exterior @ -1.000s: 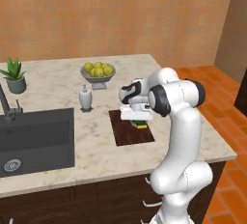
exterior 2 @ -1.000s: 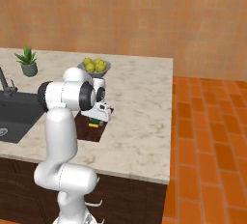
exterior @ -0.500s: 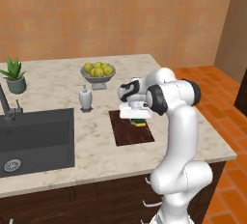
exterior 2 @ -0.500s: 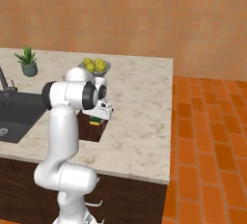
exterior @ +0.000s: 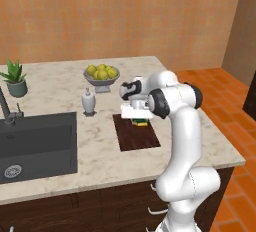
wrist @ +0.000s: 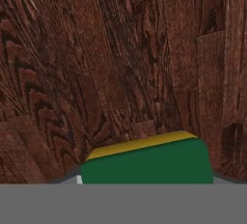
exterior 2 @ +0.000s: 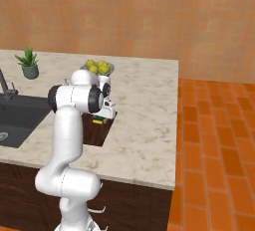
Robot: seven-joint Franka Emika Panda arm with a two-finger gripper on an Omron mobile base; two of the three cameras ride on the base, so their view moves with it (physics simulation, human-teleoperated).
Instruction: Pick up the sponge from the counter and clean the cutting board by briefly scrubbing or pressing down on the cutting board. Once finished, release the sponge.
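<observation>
Going left to right in the left base view, the plant (exterior: 16, 78), the dark sink (exterior: 37, 143), the soap dispenser (exterior: 88, 101) and the bowl of lemons (exterior: 101, 74) sit exactly where they sat a second ago on the surface (exterior: 60, 83); the change is further right, over the cutting board (exterior: 136, 136). There the claw (exterior: 139, 120) has slid from the board's near middle toward its far edge, taking the sponge (exterior: 140, 123) with it, low enough that the sponge looks to be touching the wood or very nearly so. That reads as a scrubbing stroke in progress, so I judge the cleaning step to be under way and the release not yet due (the sponge is plainly not lying free). The right base view gives the opposite flank: the sponge (exterior 2: 99, 120) peeks out green-and-yellow beneath the hand, and the board (exterior 2: 95, 131) juts out below the arm's elbow, which hides its left part. The hand view supplies what neither base camera can: the sponge (wrist: 147, 162), green face with a yellow strip, close against wood grain (wrist: 96, 63) on every side, so it is over the board and not the stone. The claw appears clamped on the sponge, though its tips are hidden.
</observation>
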